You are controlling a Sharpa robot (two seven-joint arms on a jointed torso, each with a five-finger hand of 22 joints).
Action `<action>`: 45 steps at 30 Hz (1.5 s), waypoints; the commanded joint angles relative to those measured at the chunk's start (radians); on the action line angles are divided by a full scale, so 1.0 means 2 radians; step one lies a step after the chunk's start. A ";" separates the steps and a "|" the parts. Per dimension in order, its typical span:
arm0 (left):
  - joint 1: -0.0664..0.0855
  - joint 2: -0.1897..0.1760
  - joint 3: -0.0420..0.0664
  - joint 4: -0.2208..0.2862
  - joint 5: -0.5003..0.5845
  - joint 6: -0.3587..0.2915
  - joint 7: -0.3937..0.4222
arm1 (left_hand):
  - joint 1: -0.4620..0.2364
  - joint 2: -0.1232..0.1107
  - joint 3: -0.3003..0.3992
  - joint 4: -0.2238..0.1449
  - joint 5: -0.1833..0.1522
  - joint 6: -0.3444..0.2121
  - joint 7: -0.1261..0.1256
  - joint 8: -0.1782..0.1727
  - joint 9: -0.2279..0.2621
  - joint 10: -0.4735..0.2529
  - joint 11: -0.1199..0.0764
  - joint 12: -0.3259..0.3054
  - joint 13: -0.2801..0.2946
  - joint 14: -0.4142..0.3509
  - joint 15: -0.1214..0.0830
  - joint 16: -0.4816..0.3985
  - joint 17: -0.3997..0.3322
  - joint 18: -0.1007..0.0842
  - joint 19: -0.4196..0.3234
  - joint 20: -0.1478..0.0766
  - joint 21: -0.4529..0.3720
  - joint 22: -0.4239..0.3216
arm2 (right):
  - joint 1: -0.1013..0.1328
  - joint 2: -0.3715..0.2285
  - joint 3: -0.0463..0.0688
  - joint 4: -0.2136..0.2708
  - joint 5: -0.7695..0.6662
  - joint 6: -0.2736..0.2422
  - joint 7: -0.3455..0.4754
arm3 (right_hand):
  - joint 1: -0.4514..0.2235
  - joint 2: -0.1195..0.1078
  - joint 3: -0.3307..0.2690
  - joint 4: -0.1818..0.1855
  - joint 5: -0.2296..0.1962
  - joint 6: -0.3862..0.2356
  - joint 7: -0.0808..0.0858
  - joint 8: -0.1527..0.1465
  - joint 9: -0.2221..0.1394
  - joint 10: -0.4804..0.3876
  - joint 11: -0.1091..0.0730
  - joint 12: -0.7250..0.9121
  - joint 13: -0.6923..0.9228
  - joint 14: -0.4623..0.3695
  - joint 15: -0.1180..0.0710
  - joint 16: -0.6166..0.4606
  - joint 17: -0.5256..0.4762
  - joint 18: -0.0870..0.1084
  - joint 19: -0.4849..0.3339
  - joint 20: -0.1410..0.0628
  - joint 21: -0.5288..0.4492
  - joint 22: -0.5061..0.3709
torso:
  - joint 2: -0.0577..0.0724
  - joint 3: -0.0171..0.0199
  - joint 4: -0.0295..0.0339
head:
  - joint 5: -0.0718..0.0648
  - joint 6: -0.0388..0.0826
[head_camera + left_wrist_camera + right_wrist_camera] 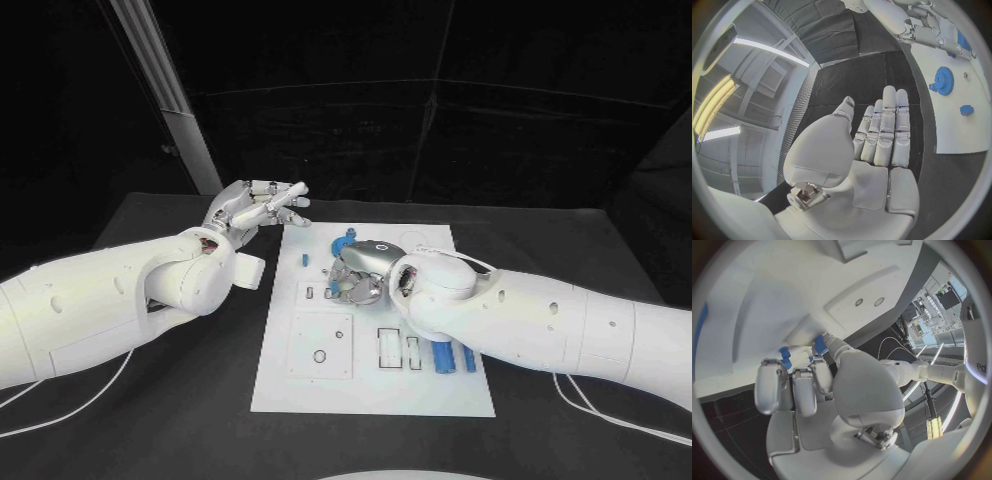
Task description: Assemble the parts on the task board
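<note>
The task board (pixel 372 385) lies flat in the middle of the black table (pixel 173 430), its long side running from near to far. The left hand (pixel 257 212) hovers above the table just off the board's far left corner, holding nothing — the left wrist view shows its fingers (pixel 889 130) stretched out straight and side by side, the thumb off to one side, the palm bare. The right hand (pixel 361 272) is down over the far middle of the board, fingers curled downward onto it; in the right wrist view the fingertips (pixel 798 372) close around a small blue part (pixel 820 345), with another blue piece (pixel 785 356) just beside it against the fingers — whether that second piece is gripped or merely touched I cannot tell. A blue gear (pixel 944 80) sits at the far end of the board, just beyond the right hand, and a small blue block (pixel 966 110) lies near it on the white surface. Two long blue bars (pixel 453 358) lie side by side toward the board's near right, partly under the right forearm, next to rectangular recesses (pixel 391 348) in the plate.
</note>
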 commanded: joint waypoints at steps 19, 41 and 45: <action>0.001 0.001 0.000 -0.001 0.000 0.009 0.002 | 0.001 0.004 0.000 -0.003 0.000 0.000 0.002 -0.002 0.000 0.001 0.000 -0.002 0.001 -0.003 -0.001 0.003 0.002 0.006 -0.002 0.003 -0.001 -0.001 | -0.001 -0.016 -0.001 0.013 -0.019 0.037 -0.016 | -0.014 -0.008 -0.001 0.003 0.000 0.005 -0.005 -0.001 0.009 -0.004 0.001 -0.006 -0.003 0.038 0.003 -0.003 0.069 0.003 -0.006 0.001 -0.004 -0.003 | 0.000 -0.0001 0.0002 | 0.001 -0.002; 0.001 0.003 0.000 -0.003 0.000 0.014 -0.001 | 0.001 0.004 0.000 -0.003 0.000 0.000 0.002 -0.002 0.000 0.001 0.000 -0.002 0.001 -0.003 -0.001 0.003 0.002 0.006 -0.002 0.003 -0.001 -0.001 | -0.003 -0.016 -0.001 0.024 -0.022 -0.043 -0.023 | -0.059 -0.045 -0.048 0.042 0.016 -0.065 0.015 -0.033 -0.007 -0.046 0.020 -0.056 -0.051 0.035 0.019 -0.012 0.056 0.007 -0.018 0.015 -0.018 -0.029 | 0.000 0.0001 0.0002 | -0.001 -0.004; 0.001 0.003 0.000 -0.004 0.000 0.016 -0.002 | 0.001 0.004 0.000 -0.003 0.000 0.000 0.002 -0.002 0.000 0.001 0.001 -0.002 0.001 -0.003 -0.001 0.003 0.002 0.006 -0.002 0.003 -0.001 -0.001 | -0.004 -0.024 -0.001 0.037 -0.023 -0.076 -0.007 | -0.064 -0.054 -0.067 0.053 0.015 -0.068 0.016 -0.031 -0.006 -0.045 0.021 -0.053 -0.050 0.035 0.019 -0.012 0.056 0.007 -0.018 0.016 -0.019 -0.029 | 0.000 0.0005 0.0003 | -0.001 -0.004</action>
